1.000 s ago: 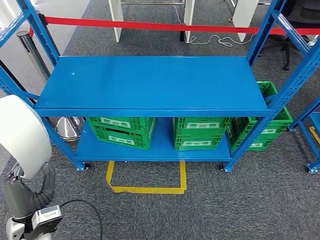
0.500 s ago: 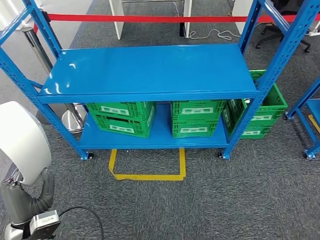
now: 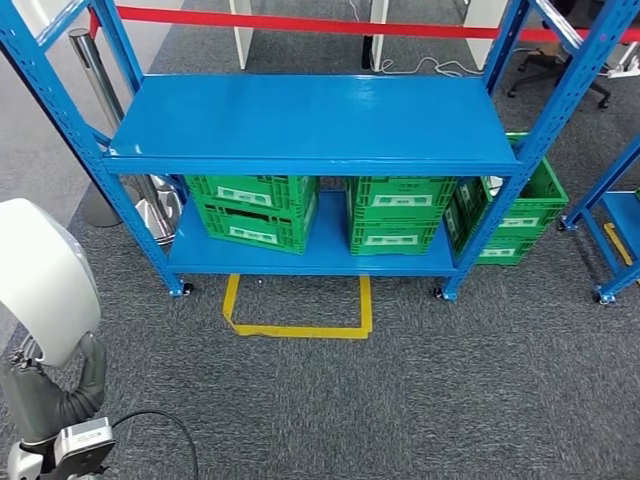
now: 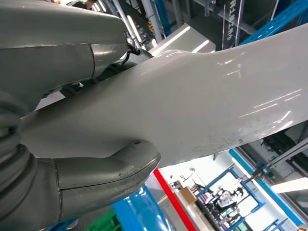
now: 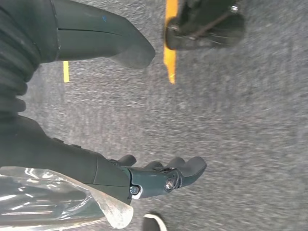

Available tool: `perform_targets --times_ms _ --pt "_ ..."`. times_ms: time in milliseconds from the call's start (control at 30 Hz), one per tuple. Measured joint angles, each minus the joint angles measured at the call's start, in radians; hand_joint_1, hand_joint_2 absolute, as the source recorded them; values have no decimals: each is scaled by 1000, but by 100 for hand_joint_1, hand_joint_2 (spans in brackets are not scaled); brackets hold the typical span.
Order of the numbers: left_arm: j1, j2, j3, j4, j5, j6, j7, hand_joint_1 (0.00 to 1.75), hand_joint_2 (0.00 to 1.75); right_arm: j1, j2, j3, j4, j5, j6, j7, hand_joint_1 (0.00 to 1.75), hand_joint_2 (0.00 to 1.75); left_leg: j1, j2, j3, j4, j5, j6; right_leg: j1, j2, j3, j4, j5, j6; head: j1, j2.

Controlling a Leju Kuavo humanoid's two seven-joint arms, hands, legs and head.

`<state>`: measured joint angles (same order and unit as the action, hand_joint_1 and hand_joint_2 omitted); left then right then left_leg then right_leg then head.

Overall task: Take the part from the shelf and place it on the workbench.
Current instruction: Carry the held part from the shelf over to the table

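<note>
- head view: left hand (image 3: 45, 405) is clamped on the white curved part (image 3: 41, 275), well short of the blue shelf (image 3: 317, 120), off its left end.
- right hand (image 5: 160, 175) hangs over carpet, fingers loosely apart, nothing in it.
- no workbench visible, so can't say which way the part has to go.

My left robot hand (image 4: 72, 120) grips a large white curved part (image 4: 203, 106), thumb and fingers clamped on either face. My right robot hand (image 5: 109, 110) hangs down, fingers (image 5: 171, 175) loosely extended, thumb apart, holding nothing.
</note>
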<state>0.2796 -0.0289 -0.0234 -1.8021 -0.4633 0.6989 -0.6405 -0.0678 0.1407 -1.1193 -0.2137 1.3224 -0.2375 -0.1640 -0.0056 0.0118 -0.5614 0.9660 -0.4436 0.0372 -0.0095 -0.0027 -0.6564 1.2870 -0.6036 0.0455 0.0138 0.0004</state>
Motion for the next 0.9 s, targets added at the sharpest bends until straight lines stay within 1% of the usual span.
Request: perform_targets --times_ms 33,67,100,133,167,200,233,267,300,333,367,400,433,467,500,533,567,600,633,667,700,733,767,800,833,867,900 --pt "0 0 0 0 0 0 0 175 175 0 0 0 0 0 0 0 0 175 -1 0 -19 5 11 -2 0 0 34 -24 35 -2 0 0" --pt "0 0 0 0 0 0 0 175 175 -1 0 0 0 0 0 0 0 175 -1 0 -35 11 20 -5 0 0 83 -80 63 -5 0 0" --pt "0 0 0 0 0 0 0 175 175 -2 0 0 0 0 0 0 0 175 -2 0 -48 17 28 -8 1 1 143 -162 65 -9 0 0" --pt "0 0 0 0 0 0 0 175 175 -3 0 0 0 0 0 0 0 175 -4 0 -57 23 37 -12 3 1 199 -243 54 -14 0 0" --pt "0 1 0 0 0 0 0 175 175 -5 0 1 0 0 0 0 0 175 -4 0 -61 25 46 -16 5 2 235 -304 38 -18 -1 0" --pt "-1 1 0 0 0 0 0 175 175 -6 0 1 0 0 0 0 0 175 -4 1 -65 25 57 -21 7 3 253 -339 26 -22 -2 0" --pt "-1 1 0 0 0 0 0 175 175 -6 0 1 0 0 0 0 0 175 -3 1 -66 24 67 -25 8 3 251 -347 29 -28 -2 0" --pt "0 1 0 0 0 0 0 175 175 -4 0 1 1 -1 0 2 0 175 -2 -1 -69 22 71 -31 7 1 239 -345 38 -34 -1 0" --pt "2 1 0 0 -1 0 2 175 175 -3 0 2 2 -1 0 5 0 175 0 -3 -76 30 56 -37 6 -2 228 -344 48 -42 -2 0" --pt "4 2 -1 0 -2 0 5 175 175 -2 0 2 3 -2 0 8 0 175 1 -5 -85 56 19 -44 4 -5 216 -345 60 -50 -3 0" --pt "5 3 -1 0 -3 0 9 175 175 -2 1 2 3 -3 1 12 0 175 4 -6 -97 104 -35 -50 3 -7 201 -344 72 -55 -5 0" --pt "6 3 -1 0 -3 0 12 175 175 -1 0 2 3 -4 1 15 0 175 6 -6 -110 170 -93 -55 4 -9 188 -342 84 -59 -6 0" --pt "7 4 -2 0 -3 0 15 175 175 -1 0 2 3 -5 1 16 0 175 8 -7 -120 239 -134 -58 4 -10 174 -338 95 -60 -7 0" --pt "7 4 -2 0 -3 0 16 175 175 -1 0 2 3 -5 1 16 0 175 9 -7 -123 293 -150 -60 5 -10 157 -333 107 -60 -7 0" --pt "8 4 -2 0 -3 0 16 175 175 -1 0 2 3 -5 2 16 0 175 10 -7 -112 316 -141 -60 5 -11 140 -327 117 -59 -7 0" --pt "8 5 -2 0 -3 0 16 175 175 -1 0 2 3 -5 2 13 0 175 10 -7 -85 302 -116 -60 5 -11 119 -320 127 -57 -8 0" --pt "8 6 -2 0 -4 0 16 175 175 -2 0 2 3 -5 4 10 0 175 11 -7 -42 252 -87 -57 5 -11 102 -312 135 -55 -8 0" --pt "8 7 -3 0 -5 0 17 175 175 -2 0 2 3 -5 6 5 0 175 10 -8 9 178 -72 -54 6 -11 87 -306 142 -51 -8 0" --pt "8 8 -4 -1 -6 0 18 175 175 -2 1 2 3 -5 7 0 0 175 9 -9 58 101 -70 -50 7 -11 76 -300 148 -47 -7 0" --pt "9 9 -5 -2 -8 0 19 175 175 -3 1 2 4 -5 9 -5 0 175 7 -10 92 43 -76 -45 8 -11 67 -296 155 -42 -7 0" --pt "11 10 -5 -3 -10 0 20 175 175 -4 1 3 4 -4 10 -8 0 175 5 -11 107 11 -85 -41 8 -10 60 -295 164 -35 -7 0" --pt "15 11 -6 -4 -11 0 21 175 175 -4 1 4 4 -3 12 -10 0 175 3 -11 107 -1 -85 -36 7 -10 56 -296 174 -28 -7 0" --pt "19 11 -6 -5 -11 0 22 175 175 -3 1 4 4 -2 13 -11 0 175 4 -8 99 -3 -78 -31 6 -9 50 -295 176 -20 -7 0" --pt "23 11 -6 -7 -11 0 23 175 175 -2 1 5 4 0 14 -11 0 175 5 -6 91 -5 -68 -24 6 -7 41 -289 165 -14 -7 0" --pt "26 11 -6 -8 -10 0 24 175 175 -1 1 6 4 1 15 -11 0 175 7 -4 81 -6 -58 -16 5 -5 30 -267 138 -9 -5 0" --pt "28 12 -5 -10 -10 0 24 175 175 -1 1 7 4 3 16 -10 0 175 9 -2 70 -7 -48 -10 5 -3 15 -223 93 -6 -2 0" --pt "29 12 -5 -11 -8 0 24 175 175 -1 1 7 4 6 17 -9 0 175 7 -2 58 -5 -39 -5 4 -1 -3 -160 44 -3 0 0"
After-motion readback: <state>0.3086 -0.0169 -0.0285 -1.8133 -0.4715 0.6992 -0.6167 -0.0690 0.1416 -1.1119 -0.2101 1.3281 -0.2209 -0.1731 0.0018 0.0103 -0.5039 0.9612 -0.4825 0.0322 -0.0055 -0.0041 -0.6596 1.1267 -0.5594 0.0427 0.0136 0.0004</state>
